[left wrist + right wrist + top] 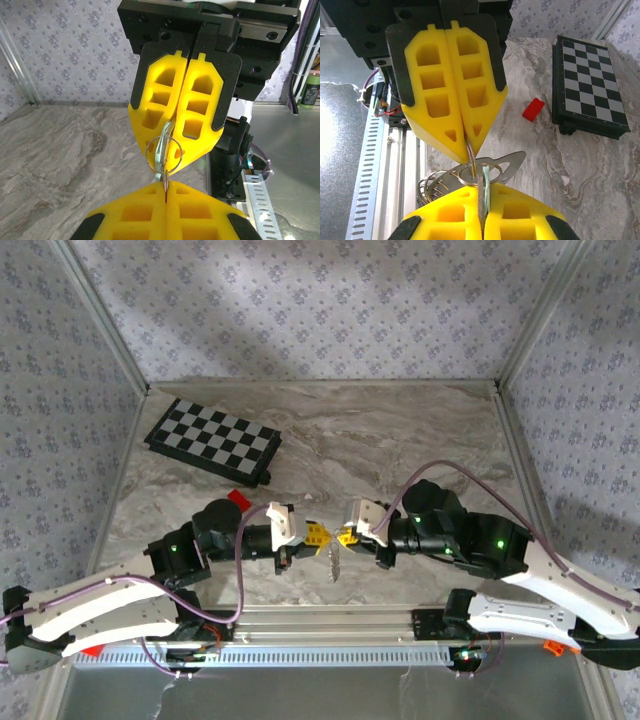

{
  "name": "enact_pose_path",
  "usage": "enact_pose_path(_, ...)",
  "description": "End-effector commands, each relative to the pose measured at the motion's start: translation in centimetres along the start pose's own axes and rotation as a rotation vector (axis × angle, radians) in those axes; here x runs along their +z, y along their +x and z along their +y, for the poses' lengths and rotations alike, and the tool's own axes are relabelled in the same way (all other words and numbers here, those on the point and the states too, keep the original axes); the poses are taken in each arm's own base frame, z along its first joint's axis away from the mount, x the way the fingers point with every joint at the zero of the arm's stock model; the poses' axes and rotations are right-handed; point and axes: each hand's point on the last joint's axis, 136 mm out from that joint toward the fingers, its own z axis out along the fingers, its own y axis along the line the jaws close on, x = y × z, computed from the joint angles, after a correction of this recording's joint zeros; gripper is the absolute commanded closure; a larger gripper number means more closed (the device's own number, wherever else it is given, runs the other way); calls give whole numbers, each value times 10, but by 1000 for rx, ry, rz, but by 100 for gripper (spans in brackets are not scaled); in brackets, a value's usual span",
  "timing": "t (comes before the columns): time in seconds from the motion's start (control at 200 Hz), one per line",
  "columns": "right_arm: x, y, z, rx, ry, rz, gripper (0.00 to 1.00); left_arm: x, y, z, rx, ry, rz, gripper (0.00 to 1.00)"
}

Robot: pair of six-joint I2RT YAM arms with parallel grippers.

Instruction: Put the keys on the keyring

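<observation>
Chessboard (212,440) sits far left on the marble table (420,430), with a red block (237,499) just beside its near corner. Left gripper (317,535) is at center, lifted off the table, fingers clenched on the wire of the keyring (333,563), which dangles between the two grippers. The key (484,187), with a pale green head, touches the ring. Right gripper (346,537) pinches the key tight, tip to tip with the left.
</observation>
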Motion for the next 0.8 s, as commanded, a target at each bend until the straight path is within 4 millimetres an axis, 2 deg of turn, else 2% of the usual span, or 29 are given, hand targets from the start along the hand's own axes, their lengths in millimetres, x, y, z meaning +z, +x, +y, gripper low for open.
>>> enact_pose_path(0.0, -2, -6, -10, -3, 51, 4, 100, -4, 7, 8, 9, -51, 35, 100)
enact_pose_path(0.055, 0, -5, -13, 0, 58, 18, 100, -3, 12, 15, 5, -89, 47, 97)
enact_pose_path(0.275, 10, 7, -22, 17, 91, 105, 100, -6, 34, 36, -38, -219, 75, 56)
enact_pose_path(0.385, 26, 23, -31, 31, 113, 198, 100, -10, 42, 47, -55, -291, 86, 43)
enact_pose_path(0.4, 28, 26, -33, 33, 119, 214, 100, -11, 43, 49, -57, -304, 86, 38)
enact_pose_path(0.41, 26, 18, -36, 32, 129, 200, 100, -12, 44, 51, -57, -316, 88, 33)
enact_pose_path(0.43, 28, 18, -40, 35, 142, 210, 100, -13, 44, 54, -60, -337, 88, 25)
enact_pose_path(0.455, 31, 22, -45, 39, 161, 231, 100, -16, 46, 59, -63, -370, 91, 21)
enact_pose_path(0.525, 41, 34, -58, 39, 213, 291, 100, -24, 52, 69, -63, -440, 102, 16)
enact_pose_path(0.645, 58, 46, -78, 48, 272, 364, 100, -31, 60, 77, -71, -498, 100, 1)
enact_pose_path(0.795, 68, 47, -100, 101, 305, 349, 100, -39, 68, 83, -77, -555, 101, 1)
